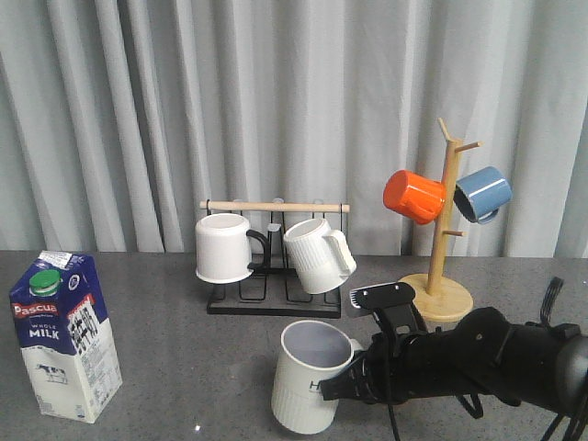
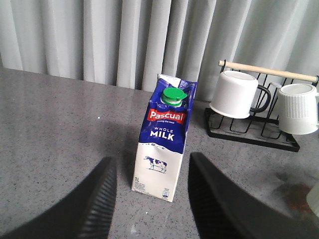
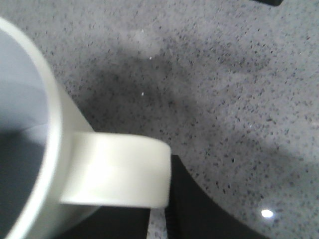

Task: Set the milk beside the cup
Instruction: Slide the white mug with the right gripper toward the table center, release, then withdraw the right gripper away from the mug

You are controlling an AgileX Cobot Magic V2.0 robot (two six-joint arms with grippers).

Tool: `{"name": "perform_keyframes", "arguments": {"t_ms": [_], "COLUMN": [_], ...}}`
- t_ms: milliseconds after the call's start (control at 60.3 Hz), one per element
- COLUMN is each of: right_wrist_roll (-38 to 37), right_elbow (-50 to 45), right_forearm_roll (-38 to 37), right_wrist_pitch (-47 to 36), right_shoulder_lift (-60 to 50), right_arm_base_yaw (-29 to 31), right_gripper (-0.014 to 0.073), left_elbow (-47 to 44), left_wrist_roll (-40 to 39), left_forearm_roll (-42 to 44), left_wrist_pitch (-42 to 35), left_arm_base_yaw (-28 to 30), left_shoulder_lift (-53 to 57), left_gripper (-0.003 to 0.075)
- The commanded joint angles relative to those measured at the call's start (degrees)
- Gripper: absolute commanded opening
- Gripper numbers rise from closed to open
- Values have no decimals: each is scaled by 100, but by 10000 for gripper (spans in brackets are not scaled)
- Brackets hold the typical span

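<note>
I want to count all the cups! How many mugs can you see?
5. Two white mugs hang on the black rack, an orange mug and a blue mug hang on the wooden tree, and the cup stands in front. None seems hidden.

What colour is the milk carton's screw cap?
Green, on the milk carton with its dark blue top; clearest in the left wrist view.

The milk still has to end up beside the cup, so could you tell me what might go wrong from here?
1. The right gripper sits at the cup's handle; a pull could tip or drag the cup.
2. The milk is tall and narrow; the open left gripper could topple it if the fingers close off-centre.
3. The rack with its mugs stands close behind the cup.
</note>
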State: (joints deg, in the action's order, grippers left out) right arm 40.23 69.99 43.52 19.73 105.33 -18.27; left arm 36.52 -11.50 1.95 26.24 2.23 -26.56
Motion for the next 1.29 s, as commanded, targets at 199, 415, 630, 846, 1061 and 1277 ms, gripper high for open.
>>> {"name": "perform_keyframes", "arguments": {"t_ms": [199,415,630,846,1061,1277], "right_wrist_roll": [-823,-905,-1187,-1912,-1913,-1842], "right_elbow": [206,206,206,206,-93,-1608], "right_forearm_roll": [-974,-982,-1482,-2035,-2130,-2105], "right_wrist_pitch": [152,322,975,2022,2721,2053], "right_shoulder_lift": [-267,-360,-693,-1328,-2496,-4464], "right_arm_base_yaw": [3,9,41,41,41,41], "right_gripper": [181,353,393,386,220,-11], "left_elbow": [196,196,196,196,196,196], "left_wrist_roll": [1,1,1,1,1,7], "left_forearm_roll": [-41,-41,-41,-41,-41,-41], "left_wrist_pitch": [-427,-408,-276,-249,-249,28], "left_arm_base_yaw": [-1,-1,-1,-1,-1,-1], "left_shoulder_lift": [-72,-72,-72,-72,-72,-72], "left_gripper": [323,323,323,323,323,323]}}
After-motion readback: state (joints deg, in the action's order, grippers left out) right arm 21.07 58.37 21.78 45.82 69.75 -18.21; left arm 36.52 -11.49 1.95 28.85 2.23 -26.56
